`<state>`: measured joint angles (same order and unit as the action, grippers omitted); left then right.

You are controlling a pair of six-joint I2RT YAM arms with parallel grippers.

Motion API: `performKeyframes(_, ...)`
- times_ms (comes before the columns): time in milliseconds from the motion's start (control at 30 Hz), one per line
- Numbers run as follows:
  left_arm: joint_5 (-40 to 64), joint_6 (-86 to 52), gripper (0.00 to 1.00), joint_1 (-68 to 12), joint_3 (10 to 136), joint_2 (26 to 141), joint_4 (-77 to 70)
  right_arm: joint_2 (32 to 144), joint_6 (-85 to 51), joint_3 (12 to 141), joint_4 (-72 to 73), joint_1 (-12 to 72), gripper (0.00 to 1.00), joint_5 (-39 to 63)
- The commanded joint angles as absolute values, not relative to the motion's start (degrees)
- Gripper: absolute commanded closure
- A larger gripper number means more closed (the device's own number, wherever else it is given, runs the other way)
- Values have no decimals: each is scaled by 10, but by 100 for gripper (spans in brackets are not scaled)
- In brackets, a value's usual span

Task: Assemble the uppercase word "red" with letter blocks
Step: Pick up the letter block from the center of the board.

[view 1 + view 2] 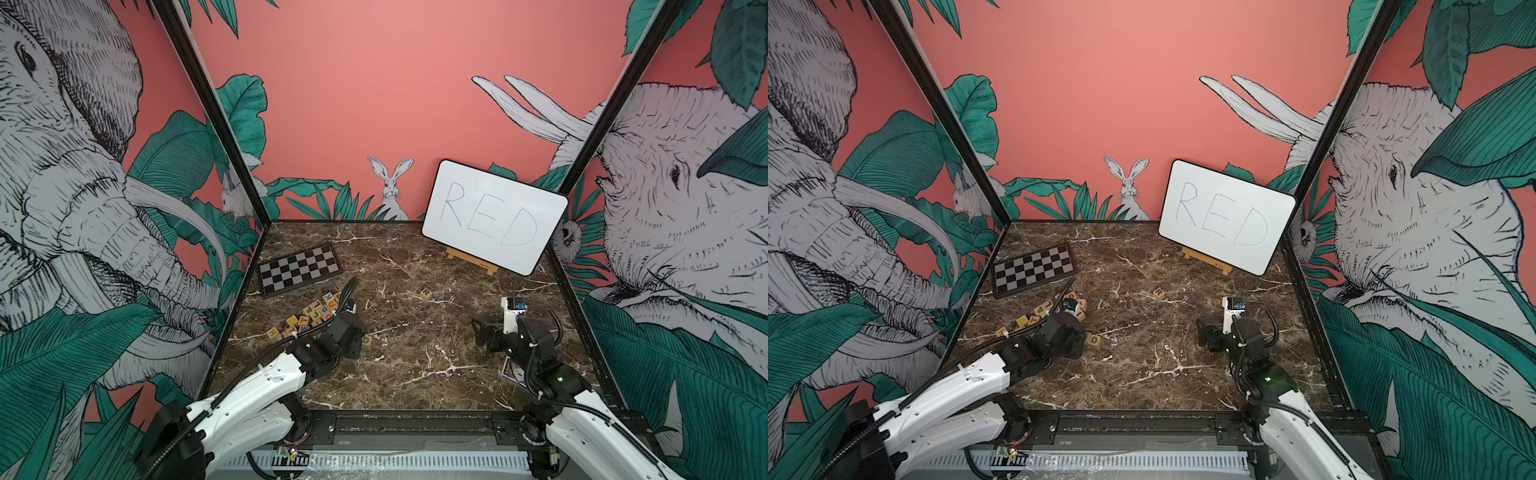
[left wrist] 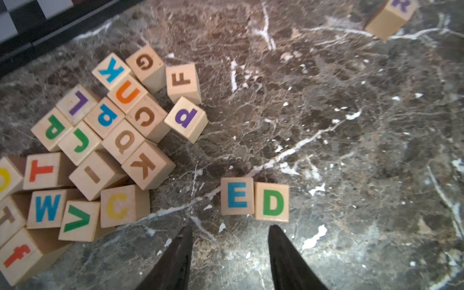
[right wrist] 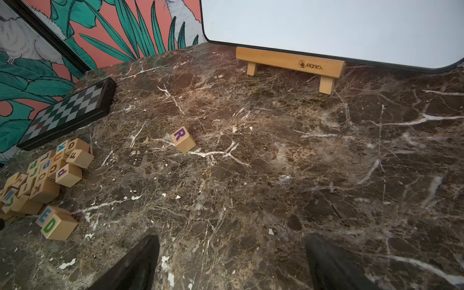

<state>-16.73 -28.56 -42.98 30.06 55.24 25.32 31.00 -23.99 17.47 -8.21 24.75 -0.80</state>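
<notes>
Left wrist view: two cubes, E [image 2: 237,195] and D [image 2: 272,202], touch; left end effector [image 2: 230,227] parted, empty.

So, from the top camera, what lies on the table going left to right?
Heap of spare letter blocks → D block → R block → whiteboard reading RED. The chessboard overlaps the heap, so it is left out.

A robot lab cell: jungle-print panels [image 1: 374,104], black frame [image 1: 208,104], marble tabletop [image 1: 415,353], mounted arms [image 1: 257,382].
</notes>
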Motion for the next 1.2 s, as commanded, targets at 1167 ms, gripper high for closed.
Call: performKeyframes(1167, -150, -287, 53, -405, 309, 671, 188, 303, -243, 172, -65, 250, 9, -8)
